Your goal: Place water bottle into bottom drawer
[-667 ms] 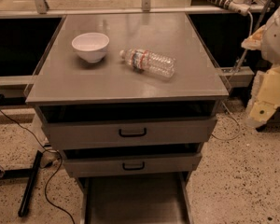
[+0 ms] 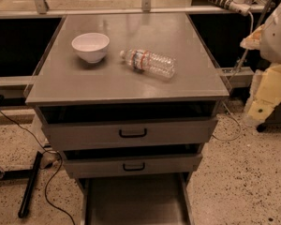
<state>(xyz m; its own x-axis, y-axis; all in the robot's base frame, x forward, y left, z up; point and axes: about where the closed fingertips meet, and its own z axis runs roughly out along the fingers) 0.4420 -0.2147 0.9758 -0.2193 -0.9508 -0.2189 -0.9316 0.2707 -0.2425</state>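
The water bottle (image 2: pixel 149 63) lies on its side on the grey cabinet top (image 2: pixel 126 83), white cap pointing left, right of the white bowl (image 2: pixel 90 46). The bottom drawer (image 2: pixel 136 203) is pulled out at the bottom of the view and nothing shows inside it. The two upper drawers (image 2: pixel 131 134) with black handles are slightly pulled out. My gripper (image 2: pixel 264 95), a cream and white piece, hangs at the right edge of the view, off the cabinet's right side and well apart from the bottle.
Black cables and a black bar (image 2: pixel 29 184) lie on the speckled floor at the left. A power strip (image 2: pixel 222 0) and cables sit at the back right. A metal rail runs behind the cabinet.
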